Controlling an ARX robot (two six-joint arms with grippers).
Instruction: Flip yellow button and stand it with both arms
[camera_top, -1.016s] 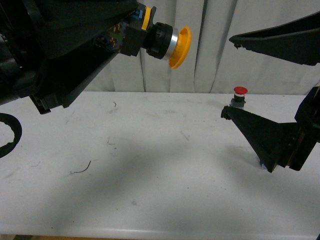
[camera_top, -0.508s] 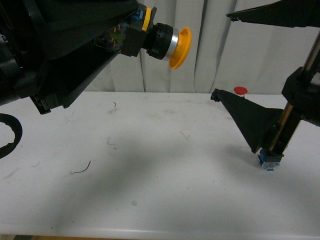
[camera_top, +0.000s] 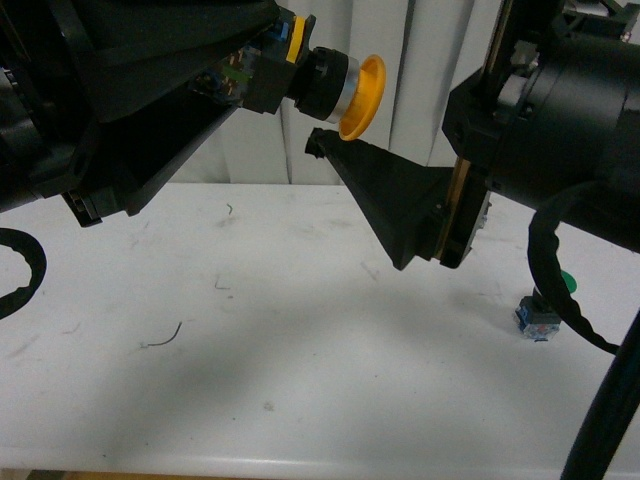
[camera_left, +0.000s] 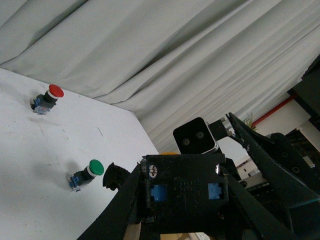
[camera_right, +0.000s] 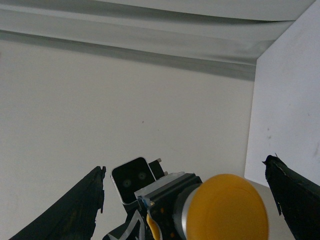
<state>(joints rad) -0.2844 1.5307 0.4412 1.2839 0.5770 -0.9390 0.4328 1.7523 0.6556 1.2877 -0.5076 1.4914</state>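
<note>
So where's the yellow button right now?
In the front view it is at upper centre: the yellow button is held above the table by the left gripper. Its cap points toward the open right gripper, whose fingers flank it.

The push-button (camera_top: 335, 85) was up above the table (camera_top: 300, 400), clamped by its body in the left gripper (camera_top: 268, 62) at the upper left, with its cap turned rightward toward the right arm (camera_top: 560, 110). The right gripper (camera_right: 185, 165) faced it from the right. In the right wrist view the cap sat between the gripper's two spread fingers and touched neither. In the front view its lower finger (camera_top: 385, 205) had its tip just below the cap. A second button (camera_left: 46, 99) stood on the table near the curtain (camera_left: 150, 60) behind it. A third button (camera_left: 85, 175) stood nearer the front, on the right, below the right arm. A wire scrap (camera_top: 160, 340) lay toward the front left.
</note>
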